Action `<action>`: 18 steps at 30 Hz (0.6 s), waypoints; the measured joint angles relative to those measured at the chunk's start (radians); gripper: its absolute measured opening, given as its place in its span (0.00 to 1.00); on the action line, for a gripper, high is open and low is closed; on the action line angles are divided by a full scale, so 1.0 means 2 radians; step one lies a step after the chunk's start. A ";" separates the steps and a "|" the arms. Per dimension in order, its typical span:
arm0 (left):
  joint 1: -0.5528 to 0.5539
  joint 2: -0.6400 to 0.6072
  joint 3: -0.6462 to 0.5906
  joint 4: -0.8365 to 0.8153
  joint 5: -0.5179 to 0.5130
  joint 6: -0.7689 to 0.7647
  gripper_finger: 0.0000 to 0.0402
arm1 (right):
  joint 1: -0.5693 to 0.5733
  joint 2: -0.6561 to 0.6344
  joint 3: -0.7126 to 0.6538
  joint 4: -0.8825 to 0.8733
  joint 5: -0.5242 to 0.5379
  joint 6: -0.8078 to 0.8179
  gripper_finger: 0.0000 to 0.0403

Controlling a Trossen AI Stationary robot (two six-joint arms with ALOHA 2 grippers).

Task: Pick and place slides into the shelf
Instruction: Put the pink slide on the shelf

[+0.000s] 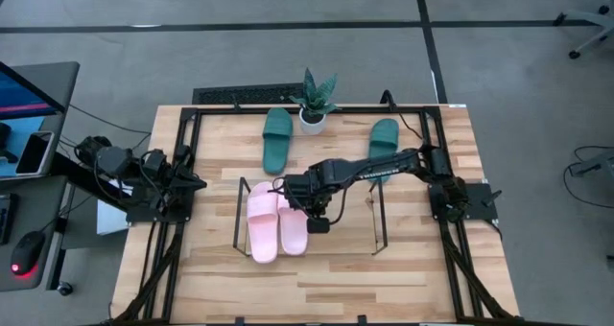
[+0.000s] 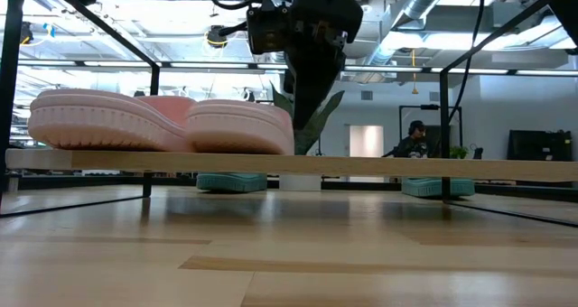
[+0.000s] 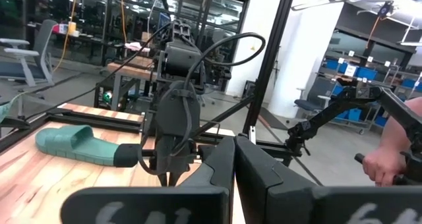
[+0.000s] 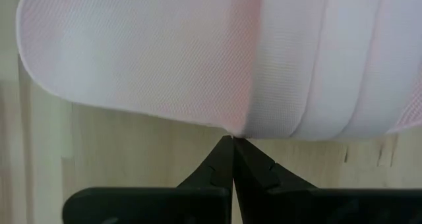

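Observation:
Two pale pink slides (image 1: 263, 228) (image 1: 293, 228) lie side by side, soles down, on the left half of the shelf (image 1: 381, 216), between its upright end loops. Two dark green slides (image 1: 277, 139) (image 1: 384, 137) lie on the table beyond the shelf. My right gripper (image 1: 314, 211) is shut and points down, with its tips at the right-hand edge of the right pink slide (image 4: 198, 53). In the low view it (image 2: 302, 117) stands beside that slide (image 2: 239, 126). My left gripper (image 3: 234, 171) is shut and waits at the table's left edge (image 1: 197, 183). My right gripper comes from above with shut fingers, and its tips (image 4: 232, 141) meet the outline of the right pink slide's side edge (image 4: 224, 128). I cannot tell whether they touch it. The slide lies flat on the shelf.
A small potted plant (image 1: 314, 101) stands at the far edge between the green slides. The black metal frame (image 1: 192, 125) edges the table. The shelf's right half (image 1: 350, 221) is bare. A person sits in the room beyond (image 2: 415, 140), and a hand (image 3: 389, 161) shows past the right arm.

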 joint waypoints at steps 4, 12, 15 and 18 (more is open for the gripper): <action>0.000 0.000 0.000 0.000 0.004 0.000 0.00 | 0.004 0.000 0.000 0.001 0.000 0.009 0.00; 0.000 0.000 0.000 0.000 0.005 -0.004 0.00 | 0.017 0.000 0.009 0.000 0.002 0.015 0.00; 0.000 0.000 0.000 0.000 0.005 -0.004 0.00 | 0.018 0.000 0.016 0.000 0.008 0.014 0.00; 0.000 0.000 0.000 0.000 0.006 -0.004 0.00 | 0.018 0.000 0.017 -0.003 0.010 0.015 0.00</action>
